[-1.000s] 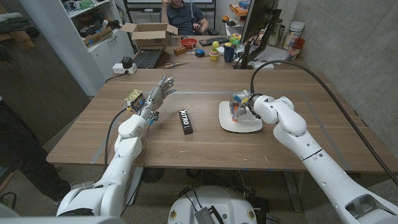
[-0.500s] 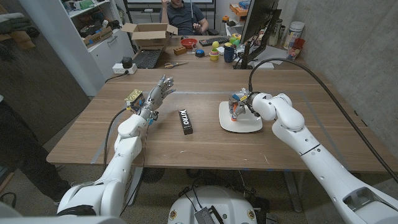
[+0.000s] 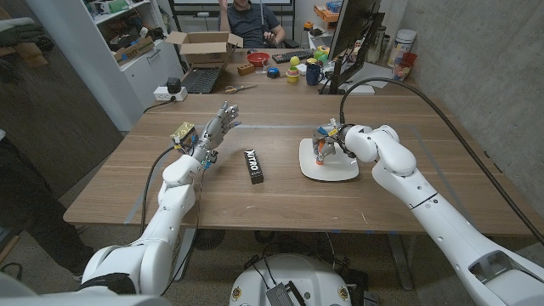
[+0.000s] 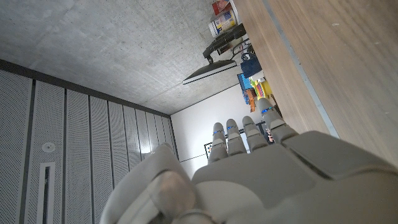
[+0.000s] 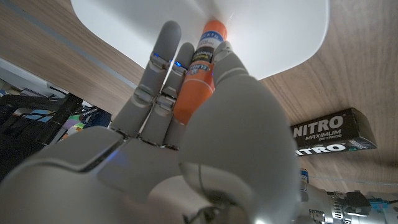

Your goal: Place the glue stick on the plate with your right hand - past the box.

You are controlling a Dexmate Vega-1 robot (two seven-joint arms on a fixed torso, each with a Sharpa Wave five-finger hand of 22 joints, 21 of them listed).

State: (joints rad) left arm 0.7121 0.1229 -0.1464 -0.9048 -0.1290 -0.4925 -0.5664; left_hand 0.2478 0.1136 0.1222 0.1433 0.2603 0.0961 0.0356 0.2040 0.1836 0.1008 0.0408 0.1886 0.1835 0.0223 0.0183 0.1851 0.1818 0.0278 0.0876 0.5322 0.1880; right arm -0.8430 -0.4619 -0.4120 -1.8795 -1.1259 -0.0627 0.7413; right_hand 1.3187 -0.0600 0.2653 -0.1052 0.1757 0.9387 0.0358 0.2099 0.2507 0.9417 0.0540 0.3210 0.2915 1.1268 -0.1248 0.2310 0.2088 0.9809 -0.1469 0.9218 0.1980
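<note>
Head view: white rounded-square plate (image 3: pixel 328 161) sits on the brown wooden desk (image 3: pixel 280 200). Right robot hand (image 3: pixel 327 144) is over the plate's far part, gripping the orange glue stick (image 3: pixel 321 154), which stands roughly upright with its lower end at the plate surface. Black rectangular box with white NITRO lettering (image 3: pixel 253 166) lies flat on the desk, well apart from the plate on the side toward the left arm. Left robot hand (image 3: pixel 217 130) is raised above the desk on the far side of the box from the plate, fingers spread and straight, holding nothing.

Left wrist view: left robot hand (image 4: pixel 249 168) seen from the palm side, fingers (image 4: pixel 231 134) extended side by side, nothing in them; desk (image 4: pixel 336 68) edge runs alongside.

Right wrist view: right robot hand (image 5: pixel 186 124) wraps the orange glue stick with white label (image 5: pixel 198 71), thumb on one side and fingers (image 5: pixel 163 56) on the other; the stick's tip touches the plate (image 5: pixel 267 31). Box (image 5: pixel 326 132) lies near the plate on the desk (image 5: pixel 348 68).
</note>
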